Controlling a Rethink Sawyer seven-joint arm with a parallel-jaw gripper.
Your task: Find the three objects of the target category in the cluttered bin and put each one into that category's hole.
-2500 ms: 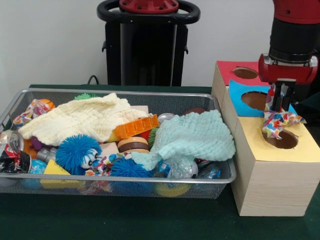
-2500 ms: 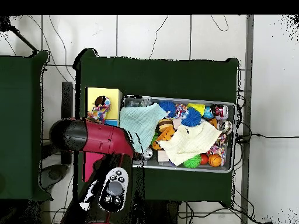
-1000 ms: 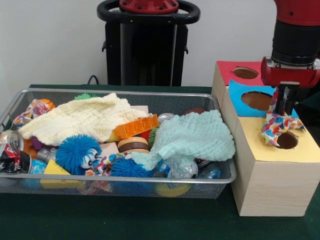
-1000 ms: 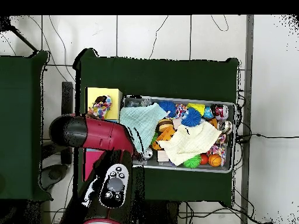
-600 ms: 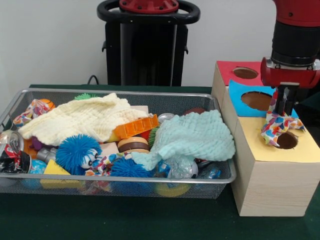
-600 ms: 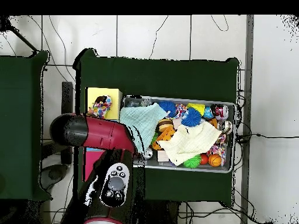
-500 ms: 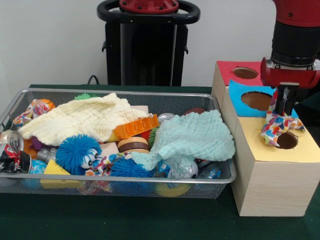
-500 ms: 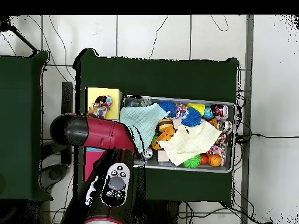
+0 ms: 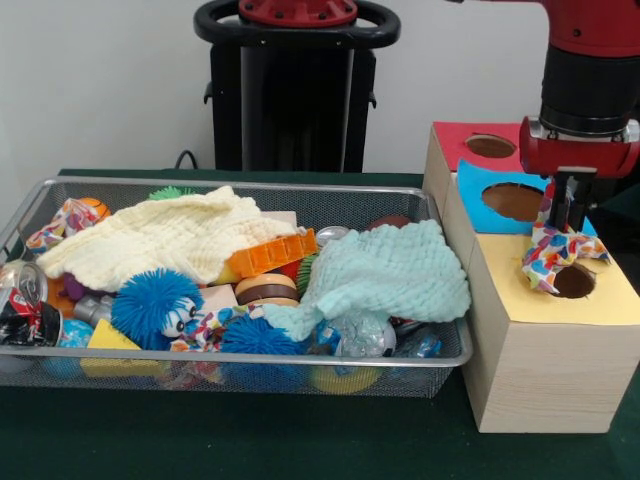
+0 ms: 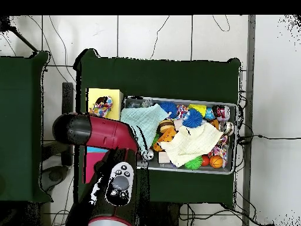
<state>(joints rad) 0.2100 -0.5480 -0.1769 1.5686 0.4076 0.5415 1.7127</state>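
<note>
The gripper (image 9: 567, 208) hangs over the yellow end of the wooden box (image 9: 545, 372), its fingers closed on the top of a patterned cloth (image 9: 556, 252). The cloth's lower folds rest on the yellow panel and drape over the rim of its round hole (image 9: 575, 281). Beside the box on the green desk (image 9: 300, 440), the wire bin (image 9: 240, 375) holds a cream cloth (image 9: 165, 238), a mint cloth (image 9: 385, 275), blue fuzzy balls (image 9: 152, 300), an orange toy (image 9: 270, 253) and a crushed can (image 9: 22, 300).

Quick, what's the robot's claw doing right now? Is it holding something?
Gripper: closed on the colorful patterned cloth, which hangs over the hole in the yellow box top.
</note>
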